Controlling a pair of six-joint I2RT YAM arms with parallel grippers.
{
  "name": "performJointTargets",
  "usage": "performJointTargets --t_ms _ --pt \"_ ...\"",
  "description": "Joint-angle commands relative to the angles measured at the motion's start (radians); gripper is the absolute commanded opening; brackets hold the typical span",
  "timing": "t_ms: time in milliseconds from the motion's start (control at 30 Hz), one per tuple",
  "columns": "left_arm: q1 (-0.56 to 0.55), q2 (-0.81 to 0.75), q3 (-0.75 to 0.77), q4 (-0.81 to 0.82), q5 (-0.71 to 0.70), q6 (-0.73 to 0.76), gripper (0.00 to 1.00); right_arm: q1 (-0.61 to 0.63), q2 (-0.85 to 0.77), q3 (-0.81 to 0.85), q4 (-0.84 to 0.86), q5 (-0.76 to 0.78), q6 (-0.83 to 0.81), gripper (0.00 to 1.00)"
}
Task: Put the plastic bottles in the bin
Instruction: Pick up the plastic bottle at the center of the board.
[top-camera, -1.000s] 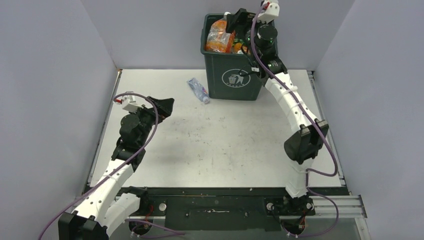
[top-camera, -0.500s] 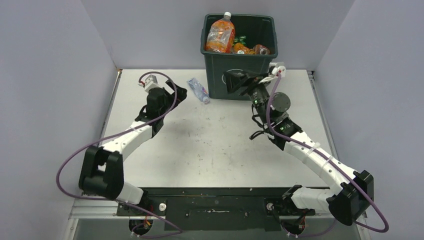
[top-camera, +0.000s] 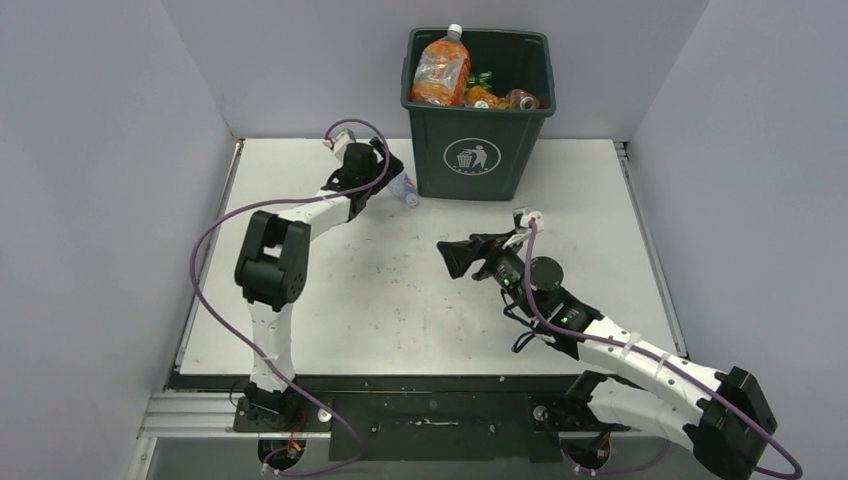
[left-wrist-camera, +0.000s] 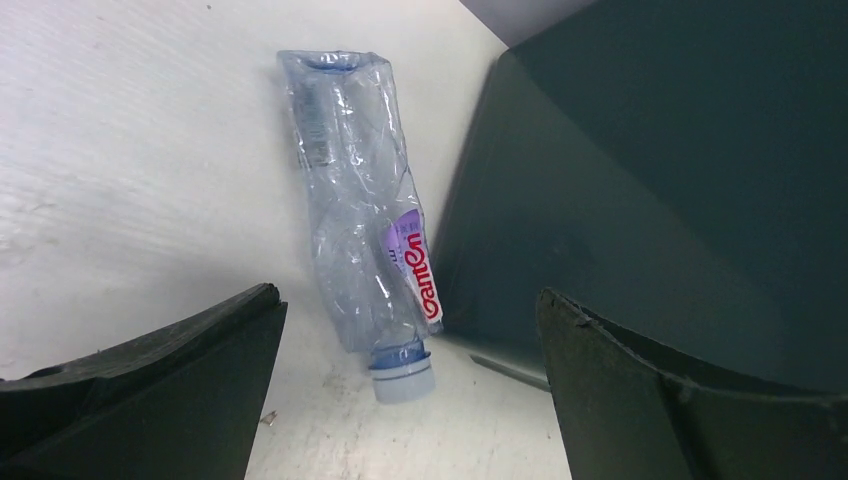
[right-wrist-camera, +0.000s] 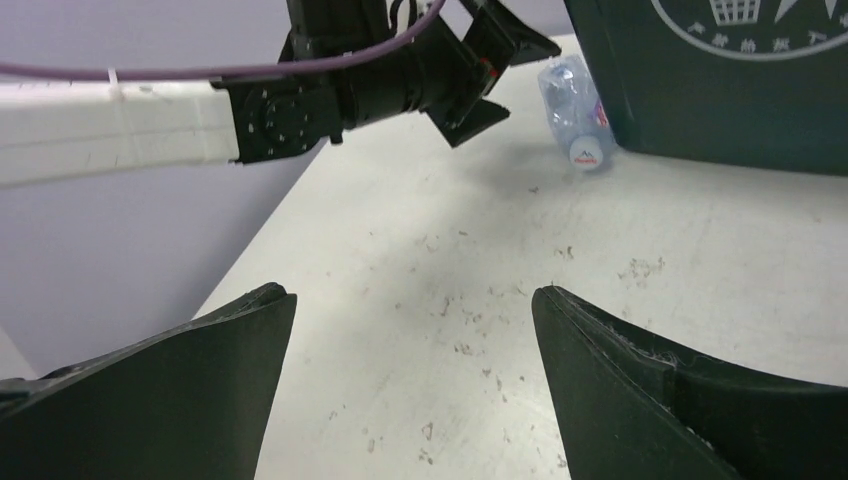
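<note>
A crushed clear bottle (top-camera: 403, 189) with a blue cap and a red-lettered label lies on the table against the left foot of the dark green bin (top-camera: 480, 150). It also shows in the left wrist view (left-wrist-camera: 360, 220) and the right wrist view (right-wrist-camera: 582, 112). My left gripper (top-camera: 386, 176) is open and empty, just left of and above this bottle, with the cap beyond and below its jaws (left-wrist-camera: 410, 300). My right gripper (top-camera: 450, 256) is open and empty over the middle of the table (right-wrist-camera: 412, 295). The bin holds several bottles, with an orange one (top-camera: 440, 70) sticking up.
The bin wall (left-wrist-camera: 650, 180) stands close to my left gripper's right finger. Grey walls enclose the table (top-camera: 420, 290) on the left, back and right. My left arm (right-wrist-camera: 150, 120) stretches across the far left of the table.
My right gripper has come away from the bin and moved down to the table's middle. My left arm has stretched forward and its gripper now sits at the bottle beside the bin.
</note>
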Motion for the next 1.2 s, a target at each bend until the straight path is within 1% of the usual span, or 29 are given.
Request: performJointTargets --t_ms 0,100,167,300,367,533,567,667,733,800,867,967,1000,1100,1167 --pt "-0.013 0.096 0.139 -0.048 -0.011 -0.009 0.96 0.014 -0.046 -0.07 0.034 0.002 0.028 0.92" --pt "-0.025 0.162 0.227 -0.104 -0.016 0.014 0.96 0.019 -0.064 -0.092 0.009 0.004 0.014 0.92" --pt "-0.037 0.203 0.282 -0.171 -0.025 0.034 0.96 0.02 -0.079 -0.089 -0.016 0.017 -0.004 0.91" --pt "-0.053 0.25 0.328 -0.229 -0.036 0.064 0.96 0.018 -0.111 -0.078 -0.062 0.033 -0.037 0.91" --pt "-0.057 0.266 0.339 -0.244 -0.036 0.08 0.99 0.017 -0.127 -0.069 -0.074 0.037 -0.048 0.91" --pt "-0.054 0.269 0.312 -0.25 -0.022 0.085 0.79 0.017 -0.155 -0.055 -0.094 0.045 -0.069 0.91" --pt "-0.054 0.268 0.301 -0.238 -0.008 0.087 0.73 0.017 -0.16 -0.054 -0.099 0.047 -0.074 0.91" --pt "-0.051 0.271 0.279 -0.232 0.023 0.085 0.47 0.017 -0.182 -0.051 -0.118 0.064 -0.085 0.91" --pt "-0.049 0.26 0.249 -0.218 0.034 0.075 0.36 0.017 -0.197 -0.05 -0.133 0.071 -0.088 0.91" --pt "-0.047 0.237 0.205 -0.191 0.039 0.065 0.29 0.018 -0.212 -0.049 -0.146 0.075 -0.088 0.91" --pt "-0.041 0.201 0.151 -0.16 0.044 0.054 0.18 0.017 -0.226 -0.049 -0.157 0.083 -0.086 0.91" --pt "-0.02 0.124 0.031 -0.055 0.071 0.014 0.04 0.019 -0.237 -0.049 -0.166 0.081 -0.08 0.91" --pt "-0.013 0.095 -0.009 -0.026 0.079 0.002 0.0 0.019 -0.24 -0.048 -0.169 0.081 -0.078 0.91" --pt "0.004 -0.008 -0.122 0.041 0.096 -0.029 0.0 0.019 -0.245 -0.048 -0.174 0.08 -0.072 0.91" --pt "0.011 -0.104 -0.208 0.086 0.103 -0.059 0.0 0.02 -0.245 -0.046 -0.178 0.077 -0.068 0.91"
